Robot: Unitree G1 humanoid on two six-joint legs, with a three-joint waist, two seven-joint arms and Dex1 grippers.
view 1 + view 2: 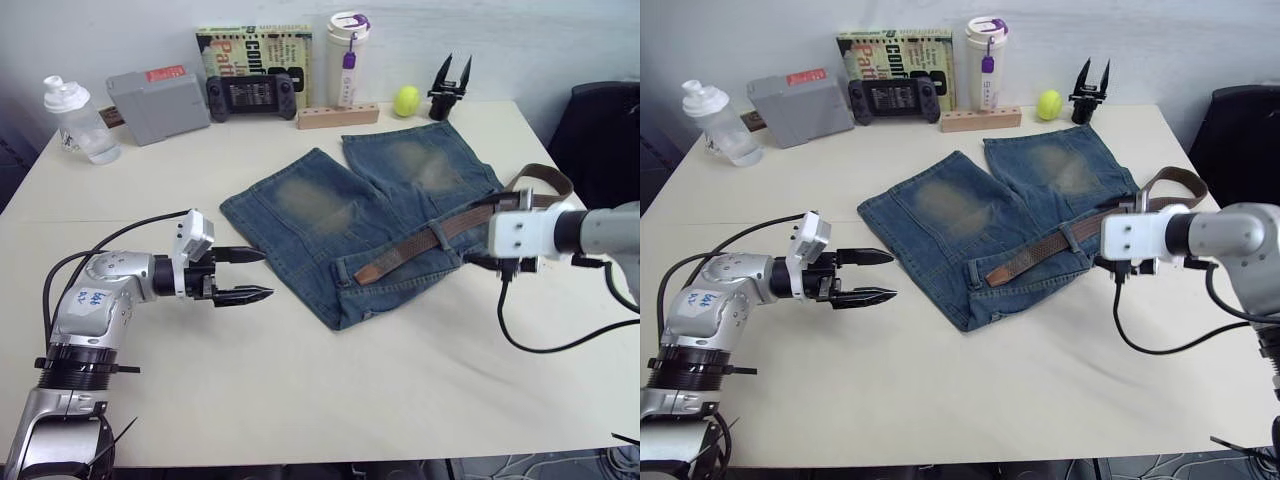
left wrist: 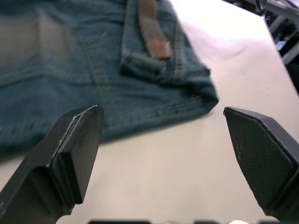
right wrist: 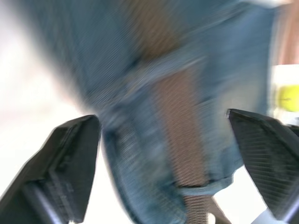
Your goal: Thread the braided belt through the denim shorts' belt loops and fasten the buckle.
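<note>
The denim shorts [image 1: 350,205] lie flat mid-table, legs pointing to the far edge. The braided belt [image 1: 420,243] runs along the waistband, passing under a belt loop [image 1: 1068,237]. Its tan end [image 1: 366,271] rests near the shorts' near corner, and its other part curls off the shorts at the right [image 1: 548,180]. The buckle is hidden. My left gripper [image 1: 266,274] hovers open just left of the shorts, pointing at them. In the right wrist view my right gripper [image 3: 161,116] is open over the belt and a belt loop [image 3: 201,189], at the waistband's right side.
Along the far edge stand a clear bottle [image 1: 80,122], a grey box [image 1: 158,103], a game controller [image 1: 250,95] against a book [image 1: 255,45], a tumbler [image 1: 347,58], a wooden block [image 1: 338,116], a tennis ball [image 1: 406,100] and black spare fingers [image 1: 449,90]. A dark chair [image 1: 600,140] stands right.
</note>
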